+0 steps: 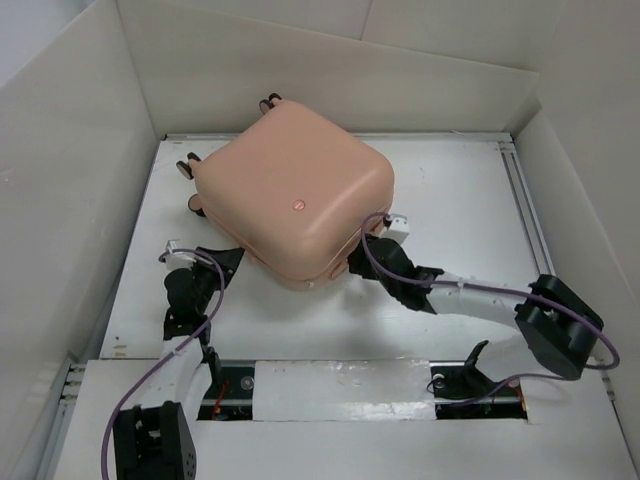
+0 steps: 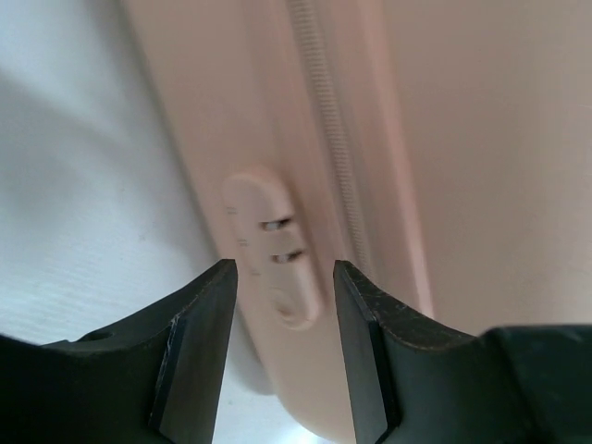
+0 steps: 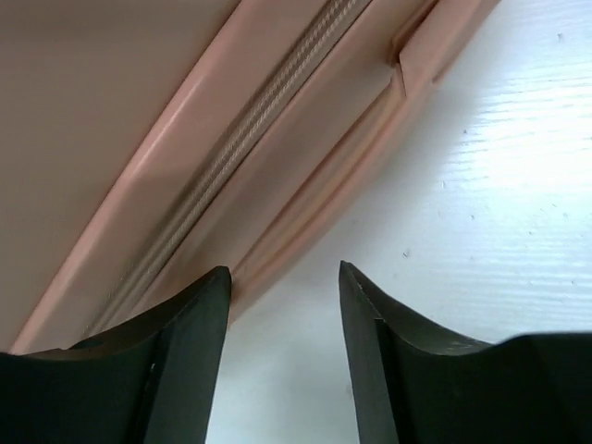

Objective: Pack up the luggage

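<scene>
Evidently zipped shut, the luggage (image 1: 295, 195) lies flat, centre-left on the bench (image 1: 460, 200). At its near edges sit the left gripper (image 2: 284, 268) & right gripper (image 3: 284, 273), fingers parted w/ a clear gap, gripping nothing. Judged best: the right arm goes for the luggage's handle to pull and turn it while the left waits by the near edge.

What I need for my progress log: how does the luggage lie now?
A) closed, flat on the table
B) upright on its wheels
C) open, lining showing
A: the luggage lies shell-up on the table, wheels out to the side, and its zipper looks joined in the wrist views.
</scene>
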